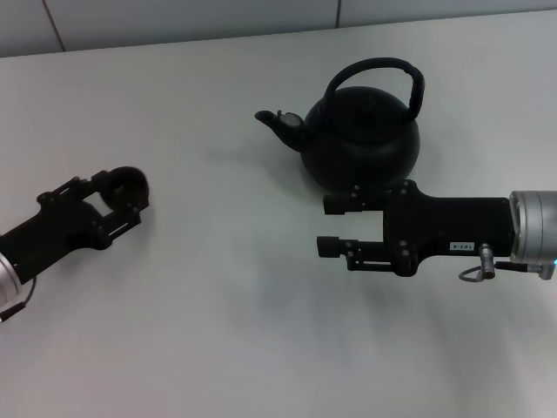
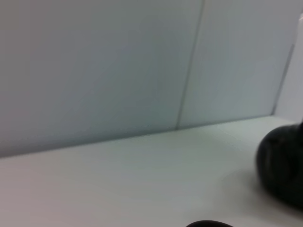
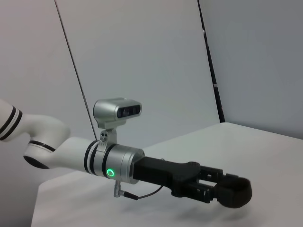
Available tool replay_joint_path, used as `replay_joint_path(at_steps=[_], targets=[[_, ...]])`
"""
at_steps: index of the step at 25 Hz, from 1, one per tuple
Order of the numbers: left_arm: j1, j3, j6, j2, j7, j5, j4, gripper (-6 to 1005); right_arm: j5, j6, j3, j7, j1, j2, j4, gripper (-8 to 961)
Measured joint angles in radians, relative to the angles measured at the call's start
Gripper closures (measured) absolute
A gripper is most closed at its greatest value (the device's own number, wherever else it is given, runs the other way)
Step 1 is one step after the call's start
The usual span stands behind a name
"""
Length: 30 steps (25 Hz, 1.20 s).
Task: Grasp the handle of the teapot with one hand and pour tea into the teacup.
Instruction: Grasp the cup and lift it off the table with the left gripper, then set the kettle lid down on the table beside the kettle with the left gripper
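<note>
Teapot [image 1: 361, 144]: matt black, faintly grainy body; handle [image 1: 376, 71] smooth, slight sheen. Teacup [image 1: 128, 185]: dark, matt. Counter [image 1: 218, 305]: smooth white, matt. Right gripper [image 1: 329, 225]: black matt casing, brushed silver metal wrist behind.

My left wrist cam looks low across the white table [image 2: 118, 184]. Behind it is a pale wall [image 2: 94, 66] w/ a thin line [image 2: 189, 66] running up it, a bit tilted. On one side, right at the pic's edge, sits a big round black thing, the teapot [image 2: 281, 165]. I only see part of its belly; it's blurry. It rests on the table & has a soft shadow beside it. A thin dark curved bit [image 2: 208, 223] peeks in at the near edge. Can't tell what it is.
</note>
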Motion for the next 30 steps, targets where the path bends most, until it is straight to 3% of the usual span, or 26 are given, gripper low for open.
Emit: replay_joint_path(at_steps=[8, 17, 30], targets=[[-0.028, 0.0, 0.079, -0.003, 0.002, 0.003, -0.038, 308, 0.0, -0.003, -0.006, 0.0, -0.001, 0.002, 0.002, 347], [-0.06, 0.01, 0.079, -0.003, 0.054, 0.007, -0.123, 306, 0.0, -0.003, -0.009, 0.0, 0.0, 0.003, 0.002, 347], [-0.061, 0.045, 0.054, -0.003, 0.061, 0.007, -0.136, 302, 0.0, -0.003, -0.009, 0.0, 0.001, 0.003, 0.0, 347]])
